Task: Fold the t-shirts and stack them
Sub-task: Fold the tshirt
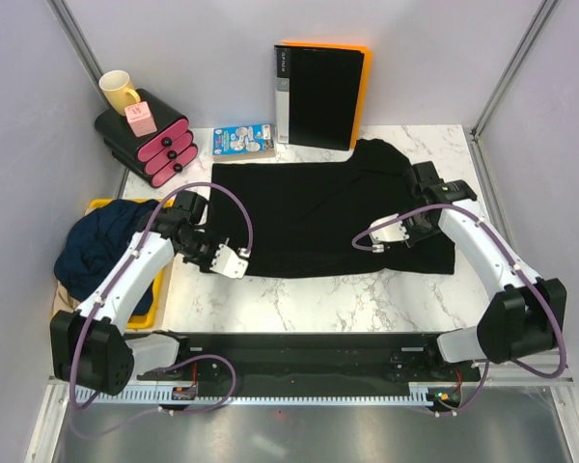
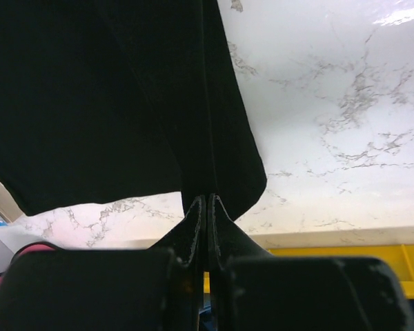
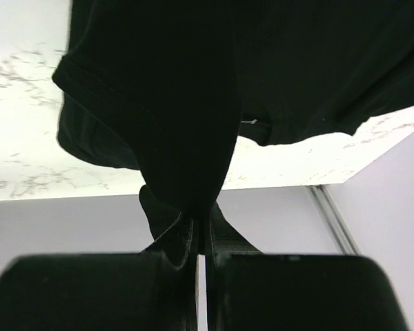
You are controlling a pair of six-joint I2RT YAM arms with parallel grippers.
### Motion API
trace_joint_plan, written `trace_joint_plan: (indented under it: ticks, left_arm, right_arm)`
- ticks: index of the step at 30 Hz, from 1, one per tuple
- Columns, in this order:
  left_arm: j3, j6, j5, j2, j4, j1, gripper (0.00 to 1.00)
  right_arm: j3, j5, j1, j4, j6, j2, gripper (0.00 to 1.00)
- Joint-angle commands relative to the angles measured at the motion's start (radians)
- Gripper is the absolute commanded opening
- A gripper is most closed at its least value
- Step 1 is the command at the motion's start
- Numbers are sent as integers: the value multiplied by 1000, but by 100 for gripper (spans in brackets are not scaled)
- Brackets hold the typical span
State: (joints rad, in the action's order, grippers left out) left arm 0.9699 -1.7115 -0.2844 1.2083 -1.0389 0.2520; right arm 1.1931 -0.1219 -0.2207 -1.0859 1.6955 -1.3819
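A black t-shirt [image 1: 318, 217] lies spread across the marble table. My left gripper [image 1: 210, 255] is at its left edge, shut on a fold of the black cloth [image 2: 159, 103]. In the left wrist view the jaws [image 2: 207, 200] are pressed together with the cloth hanging from their tips. My right gripper [image 1: 427, 180] is at the shirt's right side, also shut on a bunch of the black cloth [image 3: 193, 103], which hangs from its tips [image 3: 201, 217]. A dark navy t-shirt [image 1: 101, 241] lies crumpled in a yellow tray [image 1: 101, 204] at the left, with a bit of tan cloth [image 1: 66, 289] under it.
A black binder with an orange back [image 1: 318, 92] stands at the back wall. At the back left are a black and pink drawer unit [image 1: 154, 145], a yellow mug [image 1: 119, 92], a pink cube [image 1: 141, 120] and a blue box [image 1: 243, 141].
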Motion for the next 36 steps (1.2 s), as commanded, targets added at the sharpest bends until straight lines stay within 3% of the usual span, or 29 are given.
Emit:
trace_joint_plan:
  ticks: [1,16,36]
  left_arm:
    - [39,-34,42,54,60,-10,2]
    - [105,6,102,252,227,-22,2]
    - [151,4,180,390,246,-30,2]
  right_arm:
    - [91,-22,1,87,26,-57,0]
    - [103,-21,1,178,55,-158,0]
    - [145,-50,1,294,32,-269,0]
